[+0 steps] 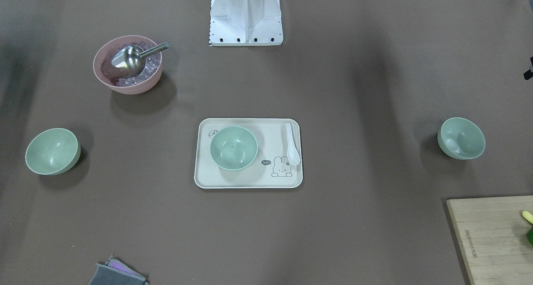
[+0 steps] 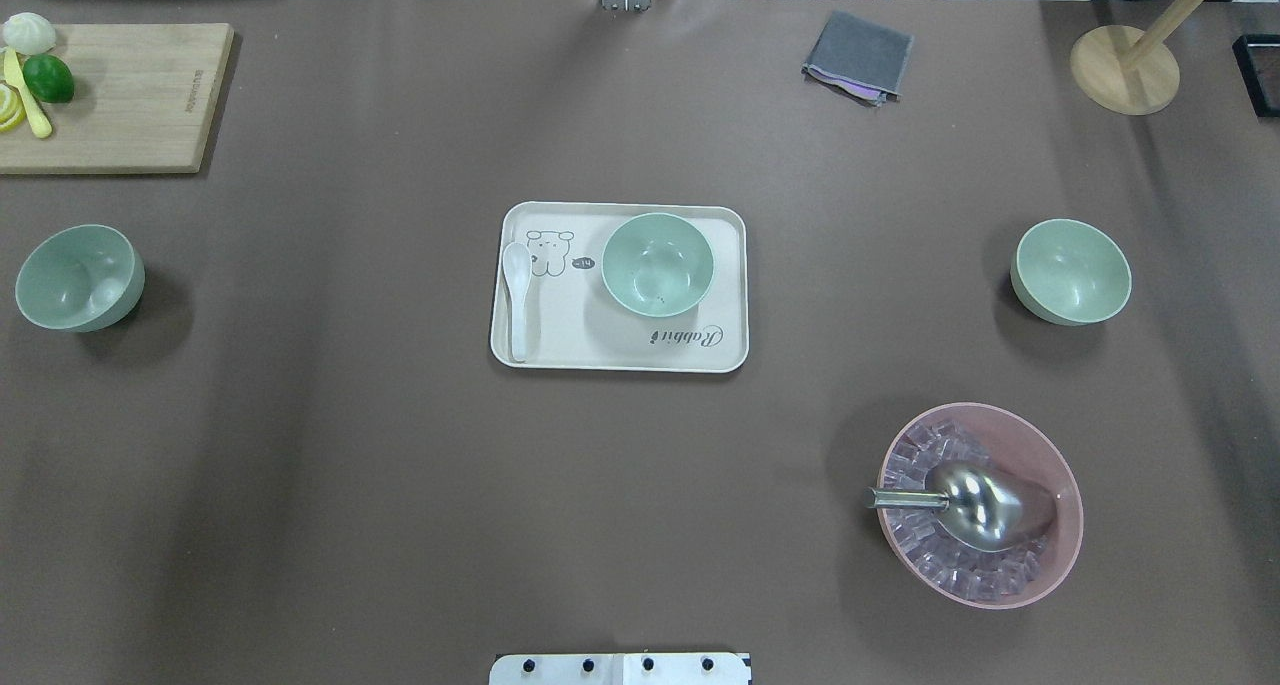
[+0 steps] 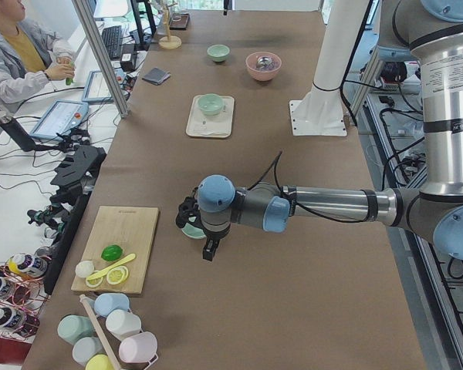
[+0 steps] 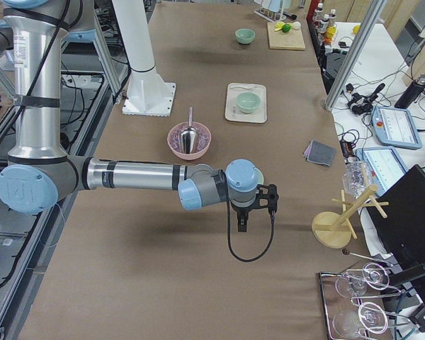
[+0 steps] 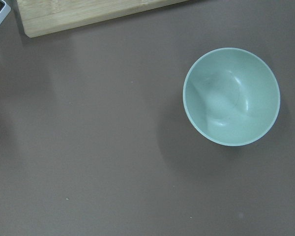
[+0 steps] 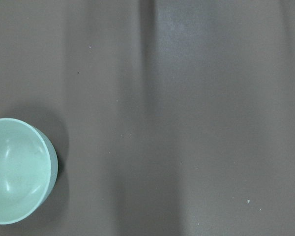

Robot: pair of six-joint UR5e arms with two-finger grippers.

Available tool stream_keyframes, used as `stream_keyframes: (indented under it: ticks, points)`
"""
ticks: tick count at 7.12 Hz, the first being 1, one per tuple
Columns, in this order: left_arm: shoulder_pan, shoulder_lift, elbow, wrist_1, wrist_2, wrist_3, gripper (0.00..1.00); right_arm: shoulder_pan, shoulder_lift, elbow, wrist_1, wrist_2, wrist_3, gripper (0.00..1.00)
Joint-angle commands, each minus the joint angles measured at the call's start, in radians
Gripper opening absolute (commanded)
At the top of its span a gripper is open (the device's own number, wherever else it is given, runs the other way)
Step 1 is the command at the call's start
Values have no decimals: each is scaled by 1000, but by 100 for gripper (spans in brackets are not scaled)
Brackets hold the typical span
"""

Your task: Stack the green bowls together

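- Front view: three green bowls sit well apart. The left bowl [image 1: 461, 138] and the right bowl [image 1: 52, 151] are on the bare table [image 1: 333, 89], and the tray bowl [image 1: 233, 147] sits on the tray [image 1: 250, 179] beside a spoon [image 1: 292, 145]. Nothing's stacked yet.
- Overhead: same layout, all three upright and empty. The pink bowl [image 2: 1060, 555] with the scoop is near the right bowl, and it's not my job.
- Left side view: my left end effector [image 3: 209, 250] hangs over the left bowl. Can't tell if the fingers are apart or together.
- Right side view: my right end effector [image 4: 242, 221] hangs by the right bowl. Same deal, can't tell.
- Left wrist: the left bowl is off to the frame's right, no fingers in shot.
- Right wrist: the right bowl is at the lower left edge.
- Handling guess: they look light, stiff and smooth, so they'll probably slide or tip easily. I'd pinch the rim wall with one finger inside and one outside, then nest them into the tray bowl.
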Motion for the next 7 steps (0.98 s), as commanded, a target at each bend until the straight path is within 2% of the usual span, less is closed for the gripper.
stream_keyframes:
  ticks: [1, 3, 6, 7]
  points:
    - [0, -13, 34, -13, 2, 1, 99, 15, 10, -28, -46, -8, -153, 100]
    - [0, -50, 65, -9, 11, -1, 99, -6, 12, -34, -71, -14, -201, 100]
    - [0, -52, 70, -12, 11, 1, 99, 37, 56, -16, -251, -52, -364, 100]
    - [0, -50, 62, -12, 11, 1, 99, 40, 67, -10, -266, -52, -367, 100]
